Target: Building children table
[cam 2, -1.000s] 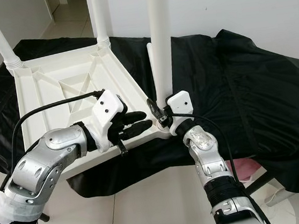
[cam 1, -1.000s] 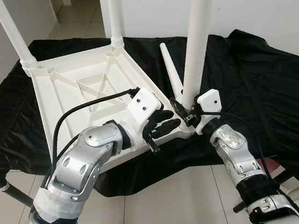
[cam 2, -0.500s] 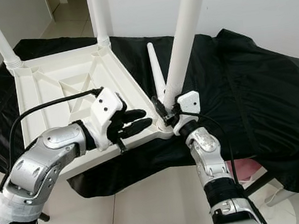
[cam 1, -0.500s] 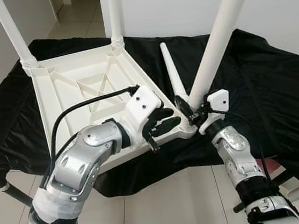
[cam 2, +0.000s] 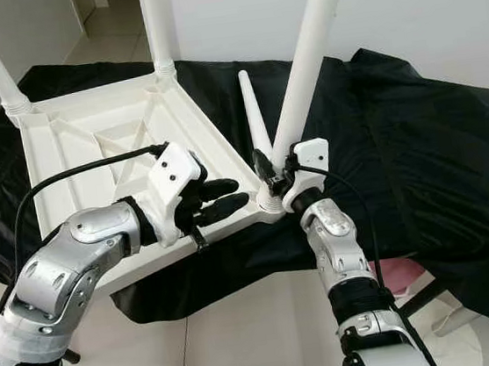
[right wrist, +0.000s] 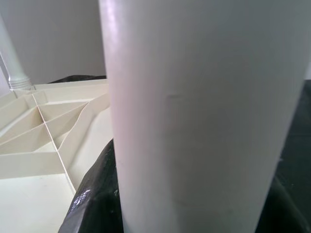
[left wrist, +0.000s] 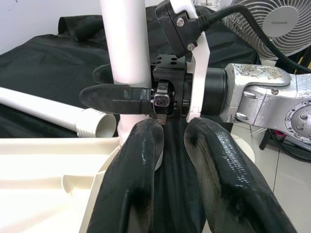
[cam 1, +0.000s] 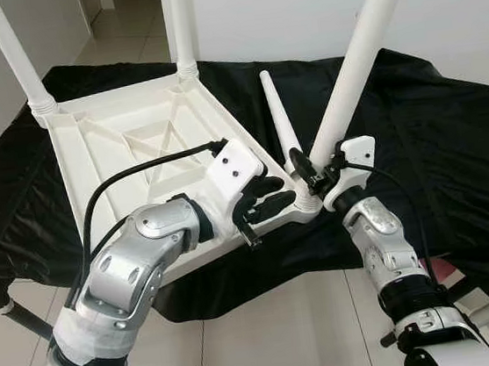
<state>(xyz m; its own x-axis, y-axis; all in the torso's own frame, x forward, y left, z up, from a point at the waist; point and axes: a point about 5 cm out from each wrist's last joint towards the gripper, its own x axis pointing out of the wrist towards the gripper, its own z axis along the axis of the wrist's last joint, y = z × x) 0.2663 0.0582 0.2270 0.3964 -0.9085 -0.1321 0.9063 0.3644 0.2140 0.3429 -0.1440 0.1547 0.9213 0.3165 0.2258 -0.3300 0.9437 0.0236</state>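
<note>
A white plastic table (cam 1: 133, 134) lies upside down on a black cloth. Two white legs (cam 1: 14, 59) (cam 1: 179, 22) stand upright in its far corners. My right gripper (cam 1: 314, 175) is shut on a third leg (cam 1: 358, 55) just above its lower end, which sits at the table's near right corner. That leg leans up and to the right. My left gripper (cam 1: 271, 196) hovers open above the same corner, its fingers (left wrist: 131, 184) pointing at the leg's base. A fourth leg (cam 1: 280, 126) lies loose on the cloth beside the table.
The black cloth (cam 1: 453, 150) covers a low surface that reaches well past the table on the right. Tiled floor (cam 1: 271, 339) is below the near edge. A fan (left wrist: 277, 24) stands off to my right. A white wall is behind.
The leg in my right gripper has tipped from nearly upright to leaning right, and the right wrist has turned with it. My left gripper has stayed above the corner.
</note>
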